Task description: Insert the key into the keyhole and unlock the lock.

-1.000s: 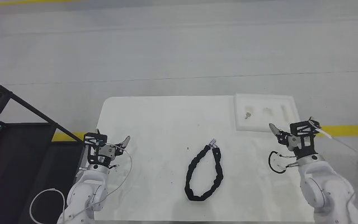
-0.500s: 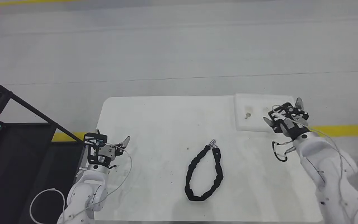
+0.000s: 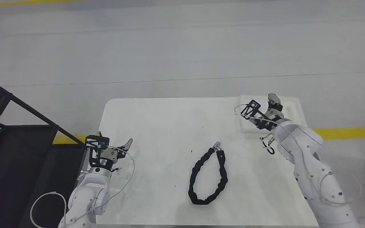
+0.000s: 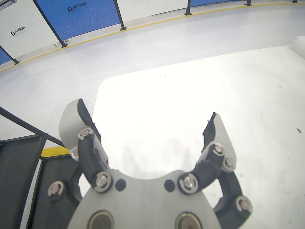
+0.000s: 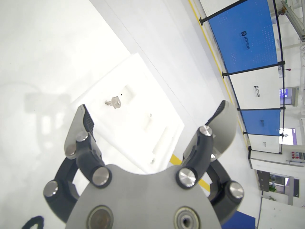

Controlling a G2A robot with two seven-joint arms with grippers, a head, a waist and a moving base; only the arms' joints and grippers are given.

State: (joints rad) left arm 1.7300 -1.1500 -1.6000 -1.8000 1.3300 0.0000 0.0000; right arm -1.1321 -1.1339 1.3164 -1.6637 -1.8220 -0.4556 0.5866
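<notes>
Black chain lock [image 3: 194, 174] looped on table [image 3: 154, 131], metal key [image 5: 114, 102] in recessed white tray [image 5: 133, 70], left tool [image 4: 147, 110] and right tool [image 5: 152, 108] spread

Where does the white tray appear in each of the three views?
Top view: the white tray sits at the table's far right corner, with the right gripper above it.
Left wrist view: a corner of it shows across the table.
Right wrist view: it lies just beyond the open jaws, holding the key.
Shared landmark: the yellow floor line.
</notes>
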